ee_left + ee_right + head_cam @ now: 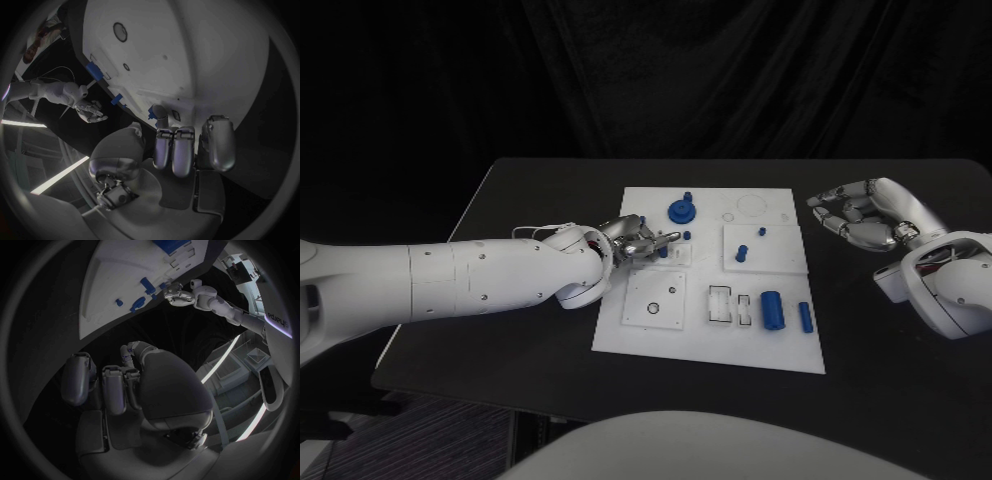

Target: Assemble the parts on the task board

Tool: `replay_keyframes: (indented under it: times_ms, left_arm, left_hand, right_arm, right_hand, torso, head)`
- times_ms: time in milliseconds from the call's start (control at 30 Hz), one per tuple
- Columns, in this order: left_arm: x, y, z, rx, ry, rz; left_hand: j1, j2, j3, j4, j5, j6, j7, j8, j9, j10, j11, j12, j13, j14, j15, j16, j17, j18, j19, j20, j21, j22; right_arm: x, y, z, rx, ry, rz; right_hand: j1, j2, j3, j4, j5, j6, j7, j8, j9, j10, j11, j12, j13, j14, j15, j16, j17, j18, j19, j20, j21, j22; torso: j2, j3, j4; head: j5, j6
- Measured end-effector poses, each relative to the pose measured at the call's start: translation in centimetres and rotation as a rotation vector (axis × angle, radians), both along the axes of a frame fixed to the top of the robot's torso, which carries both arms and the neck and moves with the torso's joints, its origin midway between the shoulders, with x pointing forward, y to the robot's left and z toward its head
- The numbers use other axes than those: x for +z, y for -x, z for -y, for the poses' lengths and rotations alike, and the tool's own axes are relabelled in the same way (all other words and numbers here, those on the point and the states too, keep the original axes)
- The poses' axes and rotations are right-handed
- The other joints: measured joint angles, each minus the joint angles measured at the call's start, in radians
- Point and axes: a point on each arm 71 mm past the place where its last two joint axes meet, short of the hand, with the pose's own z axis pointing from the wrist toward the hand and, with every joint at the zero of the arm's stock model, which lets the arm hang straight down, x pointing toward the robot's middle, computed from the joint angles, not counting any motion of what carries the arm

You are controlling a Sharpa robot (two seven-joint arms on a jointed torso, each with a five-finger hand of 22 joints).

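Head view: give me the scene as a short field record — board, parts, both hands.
board: white task board mid-table
table: black
parts far: round blue part standing near the far edge
parts near: blue cylinder and blue bar lying at the near right
left hand: over the board's left side, fingers curled, holding nothing visible
right hand: off the board's right edge, above the table, fingers curled, nothing in it
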Motion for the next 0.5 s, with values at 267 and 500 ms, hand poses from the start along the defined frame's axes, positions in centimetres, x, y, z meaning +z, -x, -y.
replay_keyframes:
  times_ms: [267,500]
  left_arm:
    - [-0.18,0.12,-0.17,0.003,0.018,-0.007]
    - [-0.32,0.39,-0.6,0.011,0.024,-0.015]
  left_hand:
    - [0.015,0.024,-0.019,-0.003,0.0,0.009,0.002,0.045,0.0,0.0,0.0,0.0,0.0,0.0,0.0,0.0,0.0,0.0,0.0,0.0,0.003,0.0]
    - [0.026,0.045,-0.035,-0.001,0.005,0.027,-0.001,0.1,0.0,0.0,0.0,0.0,0.0,0.0,0.0,0.0,0.0,0.0,0.0,0.0,0.016,0.0]
  right_arm:
    - [0.0,0.01,0.03,0.0,0.0,0.0]
    - [0.0,0.02,0.07,-0.001,0.0,0.0]
  right_hand:
    - [0.0,0.0,0.0,0.0,0.0,0.0,0.0,0.0,0.0,0.0,0.0,0.0,0.0,0.0,0.0,0.0,0.0,0.0,0.0,0.0,0.0,0.0]
    - [0.0,0.0,0.0,0.0,0.0,0.0,0.0,0.0,0.0,0.0,0.0,0.0,0.0,0.0,0.0,0.0,0.0,0.0,0.0,0.0,0.0,0.0]
  torso:
    - [0.0,0.0,-0.0002]
    - [0.0,0.0,-0.0002]
  head:
    - [0.0,0.0]
    - [-0.003,0.0]
